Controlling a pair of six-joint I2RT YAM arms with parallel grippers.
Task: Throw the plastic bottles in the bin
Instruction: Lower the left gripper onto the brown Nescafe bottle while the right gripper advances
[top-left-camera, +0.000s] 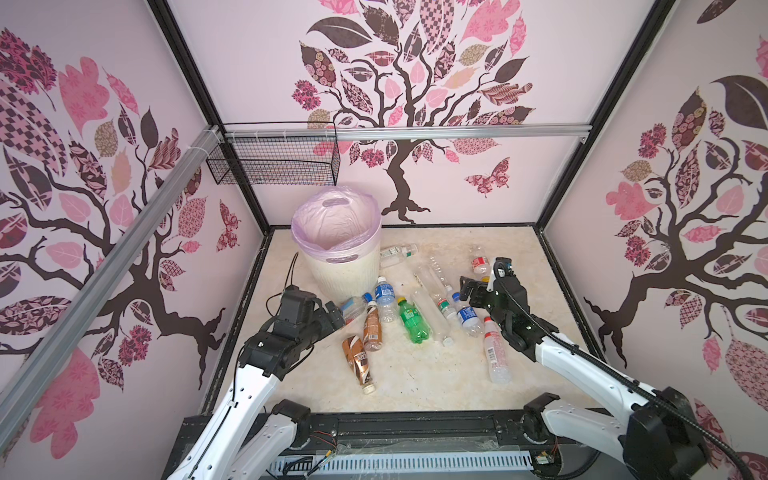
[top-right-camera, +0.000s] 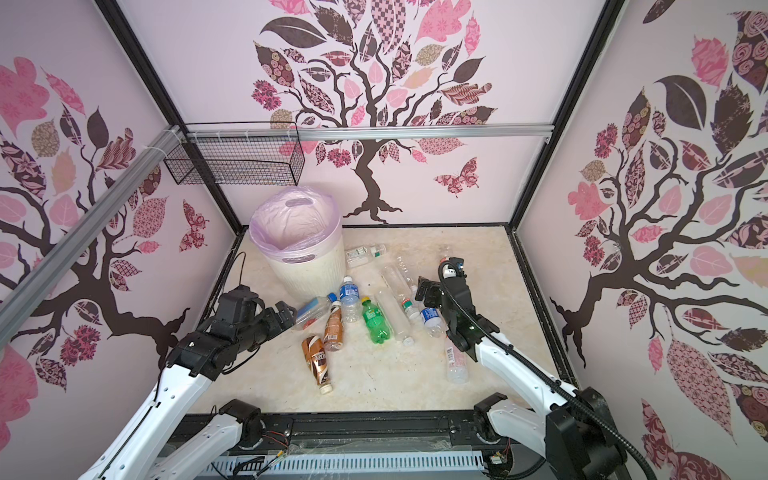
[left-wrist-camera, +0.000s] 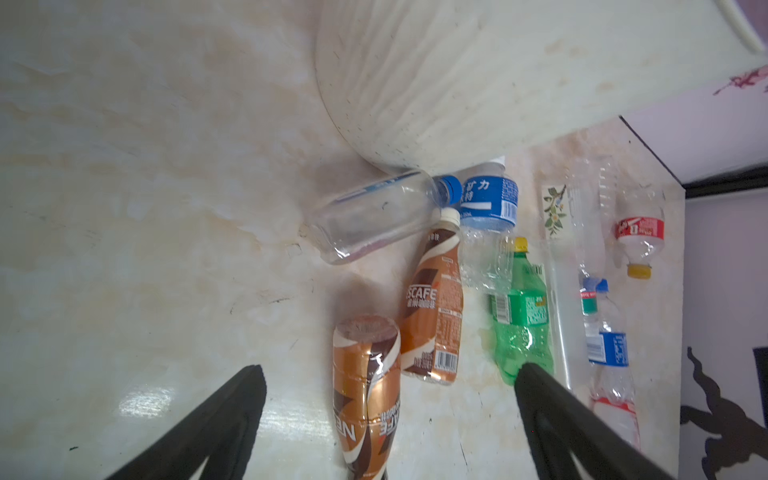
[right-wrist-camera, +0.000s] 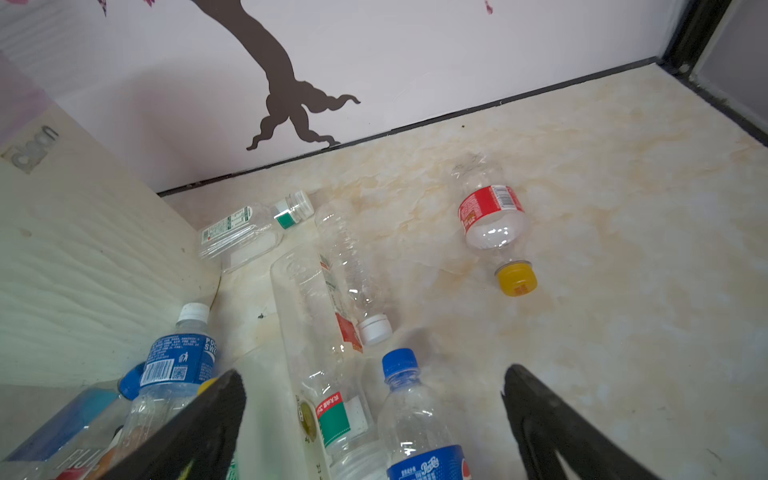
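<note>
Both my grippers hang spread wide and empty, jaws set across a lying bottle each so a squeeze should catch its round sides: my left gripper (left-wrist-camera: 390, 369) over a brown-wrapped bottle (left-wrist-camera: 365, 390), my right gripper (right-wrist-camera: 374, 372) over a blue-capped clear bottle (right-wrist-camera: 415, 415). The plastic bottles (top-left-camera: 413, 322) all lie loose on the table (top-left-camera: 415, 386) beside the bin (top-left-camera: 345, 278), which stands upright at the back left, no bottle showing inside.
</note>
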